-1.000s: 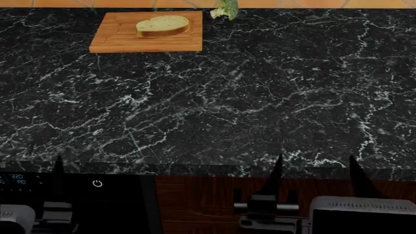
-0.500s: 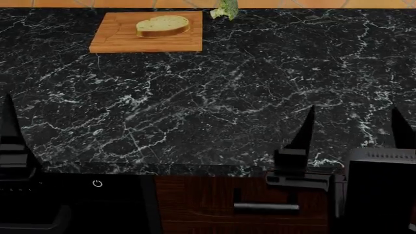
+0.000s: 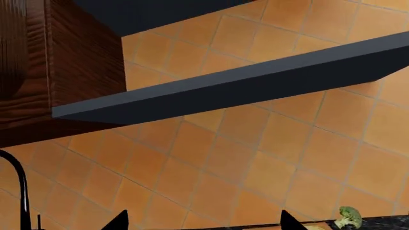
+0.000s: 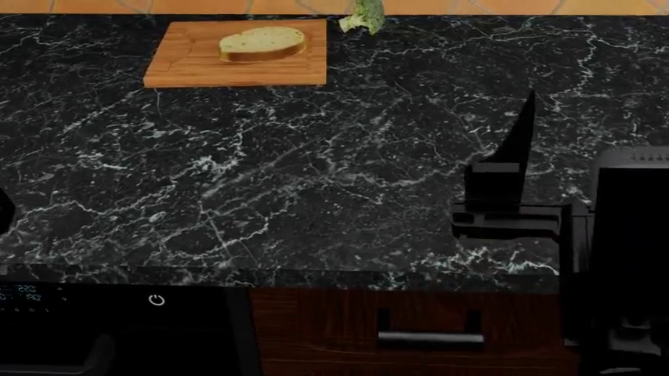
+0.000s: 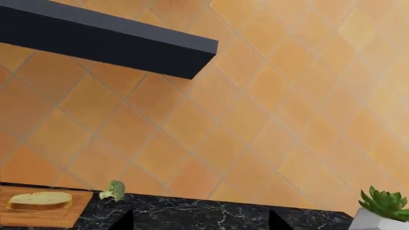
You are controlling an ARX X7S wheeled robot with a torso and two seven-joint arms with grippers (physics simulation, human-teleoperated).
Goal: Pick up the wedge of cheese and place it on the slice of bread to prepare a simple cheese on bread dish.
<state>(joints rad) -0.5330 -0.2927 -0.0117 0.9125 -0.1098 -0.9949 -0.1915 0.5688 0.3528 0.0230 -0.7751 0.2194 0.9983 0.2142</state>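
The slice of bread (image 4: 262, 43) lies on a wooden cutting board (image 4: 235, 72) at the back left of the black marble counter (image 4: 313, 172); it also shows in the right wrist view (image 5: 41, 200). The wedge of cheese is out of view. My right gripper (image 5: 200, 221) is open and empty, raised over the counter's front right, with one dark finger (image 4: 519, 133) pointing up in the head view. My left gripper (image 3: 204, 223) is open too, nothing between its tips, aimed at the tiled wall. Only a dark sliver shows at the head view's left edge.
A broccoli floret (image 4: 363, 17) lies by the wall, right of the board. A potted succulent (image 5: 383, 207) stands at the far right. A black faucet (image 3: 19, 187), a dark shelf (image 3: 243, 86) and a wooden cabinet (image 3: 57, 62) are above. A cooker panel (image 4: 105, 313) sits below the counter's front edge.
Both arms rose from below the counter's front edge. The right gripper climbed and moved out over the counter; the left one left the head view at its left side.
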